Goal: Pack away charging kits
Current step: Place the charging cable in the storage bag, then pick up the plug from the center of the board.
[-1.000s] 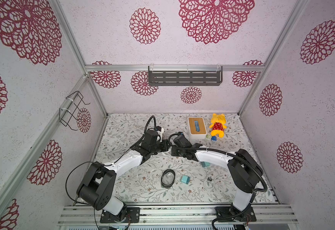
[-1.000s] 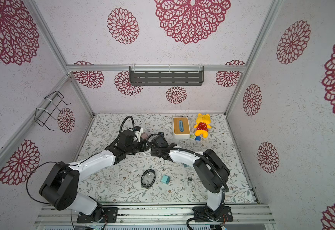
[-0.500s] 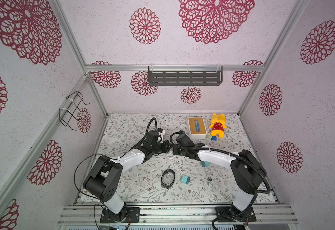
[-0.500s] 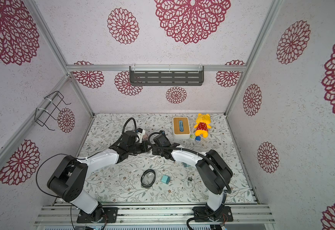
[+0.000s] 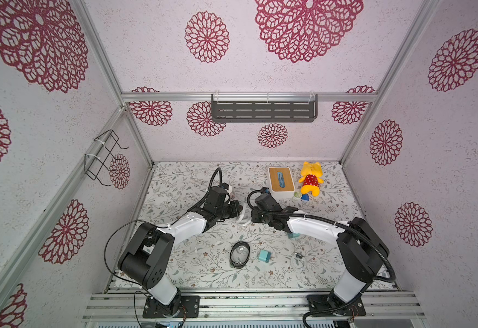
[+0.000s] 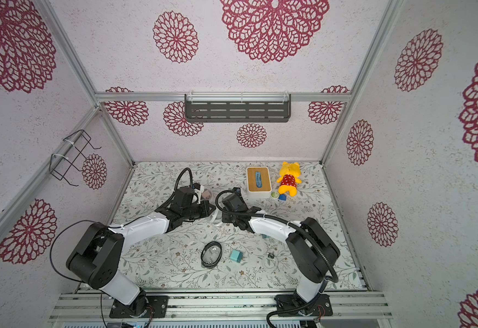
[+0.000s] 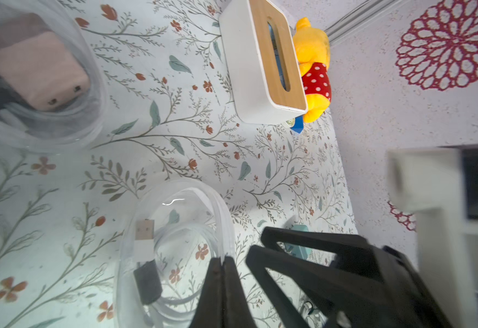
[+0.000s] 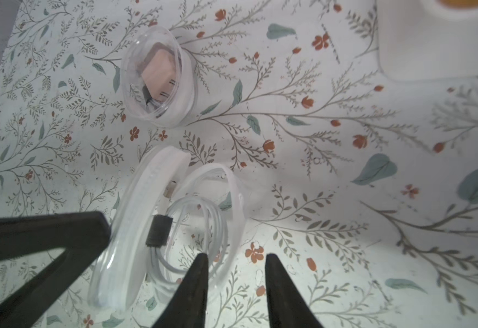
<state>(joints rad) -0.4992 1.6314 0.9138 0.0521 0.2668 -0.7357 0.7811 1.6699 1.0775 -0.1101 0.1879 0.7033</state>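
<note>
An open clear case (image 8: 212, 204) holding a pale coiled cable (image 8: 192, 227) lies mid-table, its lid (image 8: 147, 215) tipped up on edge. My left gripper (image 7: 222, 259) is shut on this case's thin rim. My right gripper (image 8: 236, 257) is open, one fingertip over the case's rim and nothing between the jaws. In both top views the two grippers (image 5: 239, 211) (image 5: 251, 216) meet over it. A pink charger (image 8: 158, 73) sits in a second clear case (image 8: 186, 85) behind. A teal charger (image 5: 264, 256), a dark-rimmed oval case (image 5: 239, 254) and a loose cable (image 5: 299, 259) lie in front. Another teal charger (image 5: 293, 235) peeks out under my right arm.
A white box with a wooden top (image 5: 281, 181), a yellow plush (image 5: 310, 179), a small blue block (image 5: 305, 196) and a small green round thing (image 5: 297, 194) stand at the back right. A dark shelf (image 5: 263, 112) hangs on the back wall, a wire rack (image 5: 104, 157) on the left wall.
My right gripper's jaws have parted from shut to open. The right gripper has shifted slightly to the right. The left gripper stays shut.
</note>
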